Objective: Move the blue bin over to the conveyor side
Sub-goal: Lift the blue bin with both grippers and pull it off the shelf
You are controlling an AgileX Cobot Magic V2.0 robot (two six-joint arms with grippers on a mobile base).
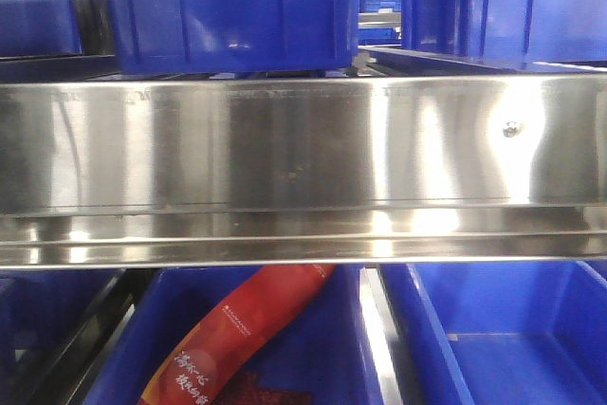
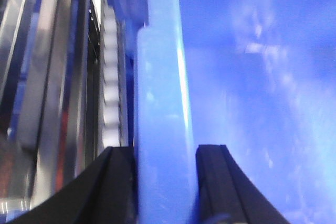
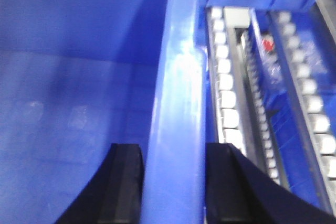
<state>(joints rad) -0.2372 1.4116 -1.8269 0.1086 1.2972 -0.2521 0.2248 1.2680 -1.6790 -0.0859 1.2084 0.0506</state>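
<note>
Holding the blue bin (image 2: 252, 77) by its thick rim: left gripper (image 2: 165, 153) clamped across one wall, right gripper (image 3: 176, 150) clamped across another, just beside the white roller rack (image 3: 227, 93).

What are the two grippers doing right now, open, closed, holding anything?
Left gripper: closed on the rim of the blue bin.
Right gripper: closed on the blue bin rim too.

A warehouse picking area: roller-track racks (image 3: 227, 98), a stainless-steel rail (image 1: 303, 139), rows of blue storage bins (image 1: 531, 329).
</note>
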